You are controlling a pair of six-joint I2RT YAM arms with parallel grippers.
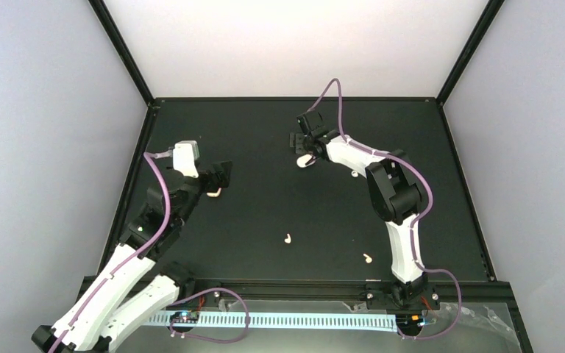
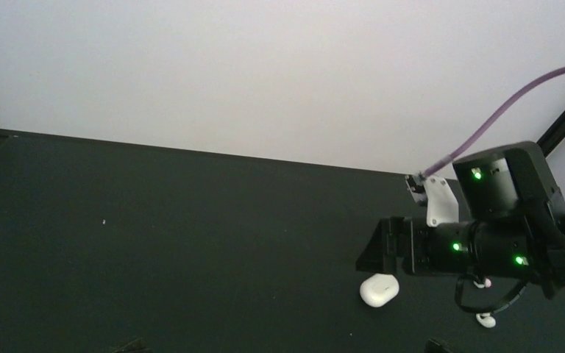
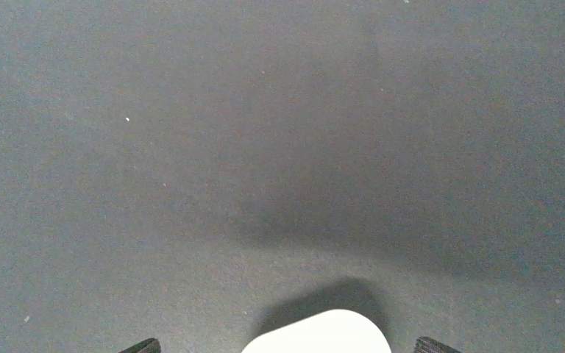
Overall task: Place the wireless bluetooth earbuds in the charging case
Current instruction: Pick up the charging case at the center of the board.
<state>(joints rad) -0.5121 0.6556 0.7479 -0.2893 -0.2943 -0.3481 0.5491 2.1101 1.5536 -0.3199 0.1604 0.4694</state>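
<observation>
The white charging case [image 1: 307, 161] lies lid shut on the black table at the back middle. My right gripper [image 1: 304, 144] hangs just over it, open. In the right wrist view the charging case [image 3: 320, 334] sits between the two dark fingertips [image 3: 430, 344] with a gap on each side. In the left wrist view the charging case [image 2: 379, 289] lies under the right gripper's black head. Two cream earbuds [image 1: 288, 238] [image 1: 368, 257] lie apart on the near half of the table. My left gripper [image 1: 221, 175] is open at the left with nothing in it.
A small peach-tan curved piece [image 1: 214, 194] lies just in front of the left gripper. A small white piece [image 1: 354, 174] [image 2: 485, 319] lies under the right forearm. Black frame posts and white walls bound the table [image 1: 279, 125].
</observation>
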